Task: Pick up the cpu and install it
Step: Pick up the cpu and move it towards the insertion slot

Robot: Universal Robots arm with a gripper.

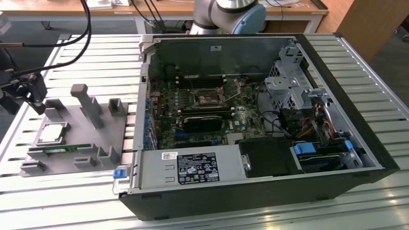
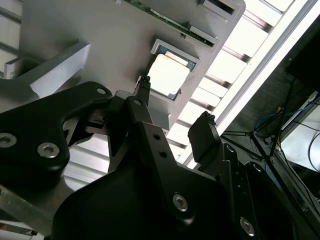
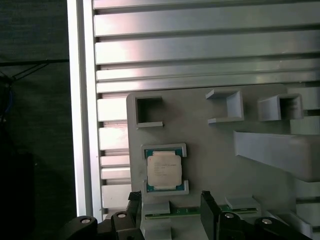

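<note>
The slatted aluminium table point(image 1: 357, 57) carried an opened computer case point(image 1: 255, 201), its side off so the motherboard socket point(image 1: 208, 98) was reachable, though whether the socket's frame was raised was hard to make out. Beside it, the grey fixture point(image 1: 83, 136) held parts in fitted pockets. The gripper point(image 3: 170, 200) hovered over it, its 2 jaws spread apart and empty. The cpu point(image 3: 163, 170) lay flat in its pocket, ungrasped. The memory stick point(image 3: 182, 211) was partly hidden behind the fingers.
</note>
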